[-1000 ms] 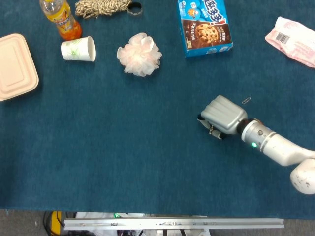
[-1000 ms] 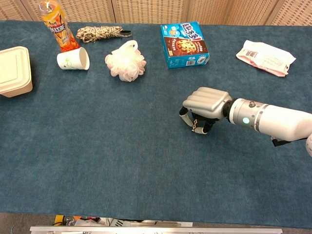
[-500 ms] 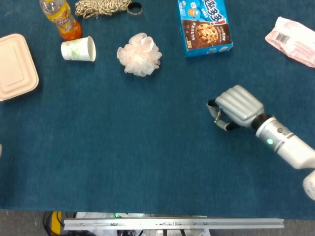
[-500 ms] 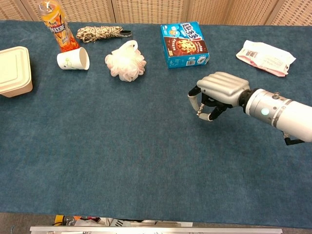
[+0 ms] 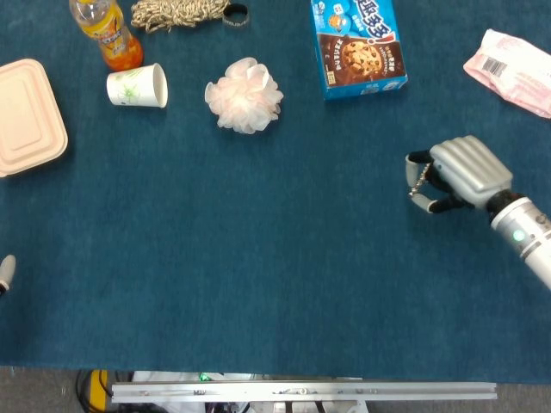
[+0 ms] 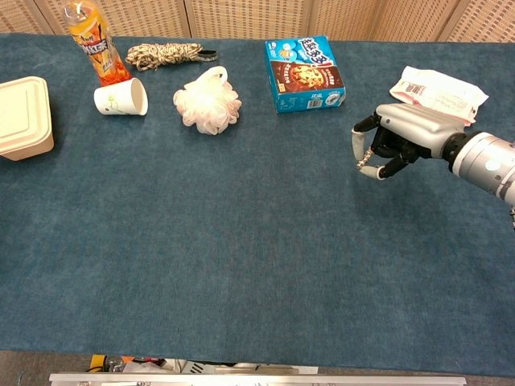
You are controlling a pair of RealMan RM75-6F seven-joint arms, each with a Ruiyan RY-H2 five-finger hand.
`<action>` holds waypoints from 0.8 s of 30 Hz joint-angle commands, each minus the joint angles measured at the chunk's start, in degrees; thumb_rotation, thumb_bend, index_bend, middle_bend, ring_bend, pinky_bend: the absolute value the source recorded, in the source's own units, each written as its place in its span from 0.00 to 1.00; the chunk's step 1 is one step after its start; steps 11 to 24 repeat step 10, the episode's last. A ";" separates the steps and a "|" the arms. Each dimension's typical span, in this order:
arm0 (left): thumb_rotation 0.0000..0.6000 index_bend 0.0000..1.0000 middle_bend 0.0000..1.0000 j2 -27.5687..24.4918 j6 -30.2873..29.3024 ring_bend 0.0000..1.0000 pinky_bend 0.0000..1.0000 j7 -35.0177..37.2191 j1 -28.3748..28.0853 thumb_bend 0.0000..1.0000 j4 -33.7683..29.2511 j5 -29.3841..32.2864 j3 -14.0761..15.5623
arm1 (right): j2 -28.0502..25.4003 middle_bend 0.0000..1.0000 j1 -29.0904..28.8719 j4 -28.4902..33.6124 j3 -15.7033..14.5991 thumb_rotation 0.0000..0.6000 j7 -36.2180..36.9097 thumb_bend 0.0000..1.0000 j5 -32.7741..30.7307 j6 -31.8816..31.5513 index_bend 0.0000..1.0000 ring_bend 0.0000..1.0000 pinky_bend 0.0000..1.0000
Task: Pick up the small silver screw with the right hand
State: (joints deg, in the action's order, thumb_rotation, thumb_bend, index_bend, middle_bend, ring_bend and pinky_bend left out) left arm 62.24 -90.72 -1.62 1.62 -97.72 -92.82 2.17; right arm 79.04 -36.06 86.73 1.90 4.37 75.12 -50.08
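Observation:
My right hand [image 5: 461,174] hovers over the right side of the blue table, below the cookie box. A small silver screw [image 5: 418,181] sits pinched between its thumb and a curled finger. The chest view shows the same hand [image 6: 406,134] lifted off the cloth, with the screw [image 6: 367,155] hanging at its fingertips. Of my left hand [image 5: 5,272] only a grey tip shows, at the left edge of the head view; how its fingers lie is hidden.
A blue cookie box [image 5: 357,45] lies at the back, a pink-white packet [image 5: 510,71] at the far right. Further left are a pink bath pouf [image 5: 244,95], a paper cup [image 5: 138,86], an orange bottle [image 5: 108,33], a rope coil [image 5: 176,12] and a beige lunch box [image 5: 27,116].
My right hand has risen off the table and moved right and toward the back, carrying the screw. A tip of my left hand has come into view at the left edge.

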 commanded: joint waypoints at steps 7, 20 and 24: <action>1.00 0.03 0.13 -0.45 -0.85 0.13 0.03 -0.01 0.76 0.32 -0.29 -0.19 0.44 | 1.91 1.00 0.89 -4.33 0.45 1.00 6.80 0.39 -0.53 2.67 0.72 1.00 1.00; 1.00 0.03 0.13 -0.30 -0.70 0.13 0.03 0.04 0.84 0.32 -0.19 -0.27 0.66 | 2.33 1.00 1.11 -4.93 0.35 1.00 7.41 0.39 -0.46 3.01 0.72 1.00 1.00; 1.00 0.03 0.13 -0.30 -0.70 0.13 0.03 0.04 0.84 0.32 -0.19 -0.27 0.66 | 2.33 1.00 1.11 -4.93 0.35 1.00 7.41 0.39 -0.46 3.01 0.72 1.00 1.00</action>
